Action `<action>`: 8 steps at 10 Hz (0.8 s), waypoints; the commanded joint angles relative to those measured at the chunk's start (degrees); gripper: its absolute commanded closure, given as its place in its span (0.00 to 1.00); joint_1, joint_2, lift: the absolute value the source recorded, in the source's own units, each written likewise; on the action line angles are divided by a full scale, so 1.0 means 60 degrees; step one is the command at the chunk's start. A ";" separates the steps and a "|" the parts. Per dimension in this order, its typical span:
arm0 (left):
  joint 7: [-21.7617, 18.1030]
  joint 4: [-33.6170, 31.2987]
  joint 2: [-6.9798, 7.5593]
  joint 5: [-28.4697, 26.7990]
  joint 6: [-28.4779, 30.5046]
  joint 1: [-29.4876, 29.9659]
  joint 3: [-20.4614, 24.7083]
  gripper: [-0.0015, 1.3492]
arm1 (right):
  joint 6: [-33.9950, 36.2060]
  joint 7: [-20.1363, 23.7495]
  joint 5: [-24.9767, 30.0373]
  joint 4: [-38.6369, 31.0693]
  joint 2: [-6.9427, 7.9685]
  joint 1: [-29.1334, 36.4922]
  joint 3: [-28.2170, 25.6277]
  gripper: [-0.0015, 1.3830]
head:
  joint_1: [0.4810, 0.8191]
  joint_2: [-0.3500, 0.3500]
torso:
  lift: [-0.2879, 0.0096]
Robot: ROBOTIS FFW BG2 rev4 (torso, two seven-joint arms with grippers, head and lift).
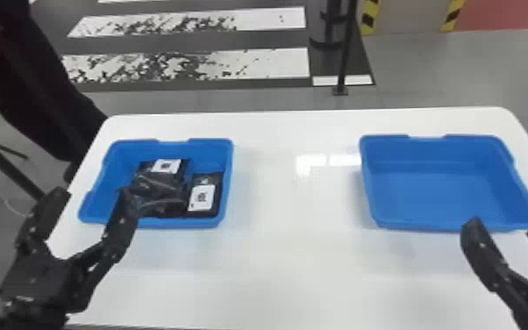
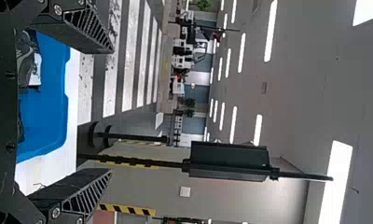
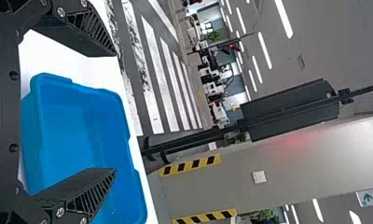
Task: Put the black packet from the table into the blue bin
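White and glossy, the counter point(image 1: 294, 245) carries two blue bins, the left bin point(image 1: 208, 148) and the right bin point(image 1: 434, 151), set well apart. At the near side of the left bin, the left hand point(image 1: 94, 196) is spread wide with nothing between its fingers, one finger overlapping the near rim in the head view; it is well above the rim and does not touch. The right hand point(image 3: 115, 112) waits by the near edge of the right bin, also wide open and holding nothing. Black packets point(image 1: 158, 182) lie in the left bin, partly overlapping, at least two with white labels point(image 1: 201, 198) facing up; which of them the task means cannot be told. Judging by this, the packet is probably in its bin and the task all but done, so what matters is a clean exit. The left hand is already high enough above the bin to back off directly, fingers kept apart, so that the inner one neither snags a loose wrapper nor drags the rim. Closing now would pinch nothing, the fingers being well above the packets.
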 commanded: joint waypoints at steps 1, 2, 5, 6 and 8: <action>0.0136 -0.0356 0.0001 -0.0044 -0.0117 0.0337 0.0058 0.09 | 0.0000 0.0000 0.0000 -0.0047 0.0009 0.0028 0.0001 0.10 | 0.63 0.64 | 0.60; 0.0238 -0.0473 0.0016 -0.0083 -0.0164 0.0431 0.0039 0.09 | 0.0000 0.0000 0.0000 -0.0047 0.0009 0.0051 0.0001 0.10 | 0.63 0.65 | 0.60; 0.0326 -0.0473 0.0001 -0.0044 -0.0234 0.0431 0.0058 0.09 | 0.0000 0.0000 0.0000 -0.0047 0.0009 0.0051 0.0001 0.10 | 0.63 0.65 | 0.60; 0.0341 -0.0473 0.0001 -0.0044 -0.0258 0.0431 0.0039 0.09 | 0.0000 0.0000 0.0000 -0.0047 0.0009 0.0051 0.0001 0.10 | 0.63 0.66 | 0.60; 0.0356 -0.0473 0.0016 0.0013 -0.0234 0.0431 0.0039 0.09 | 0.0000 0.0000 0.0019 -0.0047 0.0009 0.0051 0.0001 0.10 | 0.63 0.66 | 0.60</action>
